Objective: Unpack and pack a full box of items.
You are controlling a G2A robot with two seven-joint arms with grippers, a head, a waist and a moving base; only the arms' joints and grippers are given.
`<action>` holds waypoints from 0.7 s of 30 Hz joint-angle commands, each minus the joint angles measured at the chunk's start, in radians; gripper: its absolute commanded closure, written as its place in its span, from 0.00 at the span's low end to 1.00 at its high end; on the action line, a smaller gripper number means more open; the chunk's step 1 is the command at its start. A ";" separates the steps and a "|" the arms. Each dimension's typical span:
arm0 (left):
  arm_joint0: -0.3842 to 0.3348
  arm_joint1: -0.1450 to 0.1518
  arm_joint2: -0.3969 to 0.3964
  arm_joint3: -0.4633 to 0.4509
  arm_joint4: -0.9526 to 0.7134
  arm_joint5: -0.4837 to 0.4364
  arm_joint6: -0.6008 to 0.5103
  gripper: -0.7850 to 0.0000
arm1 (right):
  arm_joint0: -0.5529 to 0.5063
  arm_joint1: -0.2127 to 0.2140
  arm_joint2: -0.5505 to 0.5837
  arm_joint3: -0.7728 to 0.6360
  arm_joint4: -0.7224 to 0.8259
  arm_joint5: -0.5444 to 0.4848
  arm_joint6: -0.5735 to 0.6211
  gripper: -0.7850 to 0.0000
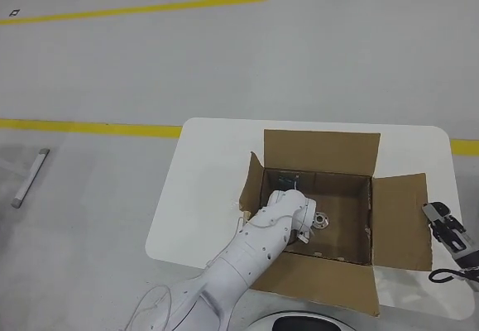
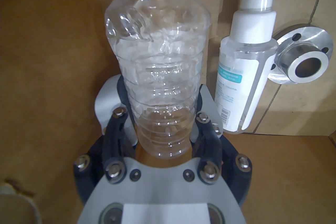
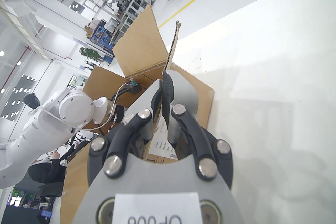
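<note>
An open cardboard box (image 1: 370, 223) stands on the white table (image 1: 210, 190). My left arm (image 1: 285, 211) reaches down into it from the near left. Inside, my left gripper (image 2: 158, 91) is shut on the lower part of a clear plastic bottle (image 2: 157, 38) with a white cap. A white spray bottle (image 2: 244, 72) lies right beside it, and a metal flange (image 2: 302, 54) next to that. At the table's right side, my right gripper (image 3: 168, 93) is shut on the edge of the box's right flap (image 1: 400, 219).
The other flaps (image 1: 318, 149) are folded outward. A dark item (image 1: 287, 178) sits at the box's far wall. Bare table lies left of the box and along the far edge. The table's near edge is close in front of the box.
</note>
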 commanded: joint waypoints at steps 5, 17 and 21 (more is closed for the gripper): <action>-0.005 -0.010 -0.013 0.006 0.002 -0.008 0.006 1.00 | 0.000 0.000 0.000 -0.001 -0.004 0.000 -0.003 1.00; 0.010 0.013 -0.065 -0.247 0.087 -0.011 -0.113 1.00 | -0.008 0.000 0.023 -0.014 -0.004 0.013 -0.031 1.00; 0.049 0.043 -0.111 -0.418 0.155 -0.015 -0.191 1.00 | -0.002 0.001 0.032 -0.012 -0.019 0.019 -0.034 1.00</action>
